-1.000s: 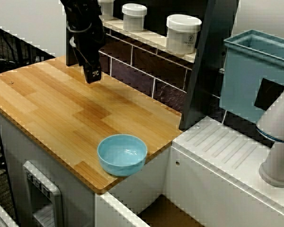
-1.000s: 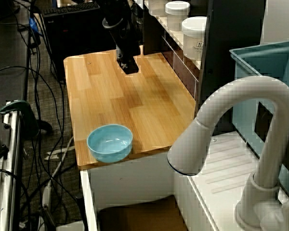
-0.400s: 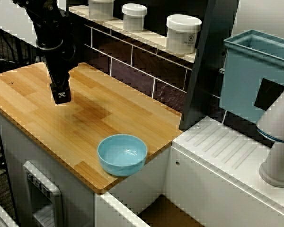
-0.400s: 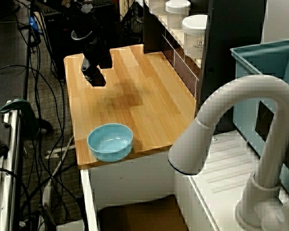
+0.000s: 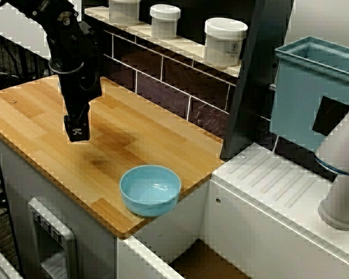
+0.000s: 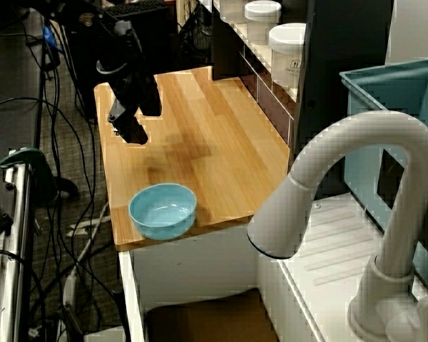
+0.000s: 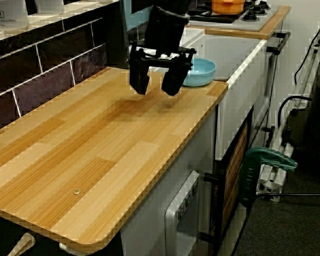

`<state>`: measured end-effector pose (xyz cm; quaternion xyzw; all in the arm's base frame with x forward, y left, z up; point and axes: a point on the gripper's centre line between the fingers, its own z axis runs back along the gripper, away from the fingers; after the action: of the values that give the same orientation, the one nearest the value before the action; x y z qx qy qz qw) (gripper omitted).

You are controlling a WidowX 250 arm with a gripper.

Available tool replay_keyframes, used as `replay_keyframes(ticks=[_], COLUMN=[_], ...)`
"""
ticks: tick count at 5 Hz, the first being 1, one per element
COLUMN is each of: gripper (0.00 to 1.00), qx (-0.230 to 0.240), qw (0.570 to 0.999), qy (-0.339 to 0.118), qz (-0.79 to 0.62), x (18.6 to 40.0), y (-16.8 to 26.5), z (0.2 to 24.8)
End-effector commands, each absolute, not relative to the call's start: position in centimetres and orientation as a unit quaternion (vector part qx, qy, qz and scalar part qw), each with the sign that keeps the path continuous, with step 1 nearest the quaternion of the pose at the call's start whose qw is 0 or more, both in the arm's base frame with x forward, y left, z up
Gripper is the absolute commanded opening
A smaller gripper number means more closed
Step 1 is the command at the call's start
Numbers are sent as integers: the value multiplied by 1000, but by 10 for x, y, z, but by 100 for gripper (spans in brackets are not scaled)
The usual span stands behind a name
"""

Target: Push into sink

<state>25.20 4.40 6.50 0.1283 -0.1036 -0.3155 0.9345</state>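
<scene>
1. Front view of the counter: black gripper (image 5: 77,131) pointing down at a slight tilt over the wooden countertop (image 5: 41,119), hanging above the boards toward the left-middle. Can't tell from here if the fingers are spread. Small blue bowl (image 5: 150,189) sitting upright and empty near the countertop's front right corner, well apart from the gripper. Sink (image 5: 206,263) just past that corner, lower down, only a sliver of brown floor showing between white walls. White ribbed drainboard (image 5: 282,186) to the right, teal-blue tub (image 5: 305,93) behind it, three white jars (image 5: 225,40) lined up on the tiled ledge at the back.

2. Side view past the faucet: same gripper (image 6: 130,131) over the left edge of the countertop (image 6: 214,142), tilted a bit, fingers not readable here either. Bowl (image 6: 162,210) close to the near edge, apart from the gripper. Sink (image 6: 203,320) right below that edge, brown floor visible. Big white faucet (image 6: 342,192) blocking much of the right side, cables on the floor at left.

3. Low view along the countertop: finally a clear look, gripper (image 7: 156,85) with its two black fingers (image 7: 139,77) spread apart, nothing between them, hovering just off the wood (image 7: 96,154). Bowl (image 7: 199,71) behind it at the far corner, partly hidden by one finger. Orange pot (image 7: 229,5) on a stove further back.
</scene>
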Motion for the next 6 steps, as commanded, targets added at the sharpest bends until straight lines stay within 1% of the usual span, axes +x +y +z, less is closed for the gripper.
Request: replay_keyframes(ticks=[1,2,3,4,5,6], gripper=[100,100,100,100,100,100], qx=[155,174,181,190,209,214], qw=[951,962,963,957,942,935], qy=[-76,-48,-51,-63,-85,-89], qz=[-255,-204,-193,-211,-248,-269], x=[249,254,256,252,238,234], y=[11,1,-6,-14,-27,-31], z=[81,78,75,69,71,73])
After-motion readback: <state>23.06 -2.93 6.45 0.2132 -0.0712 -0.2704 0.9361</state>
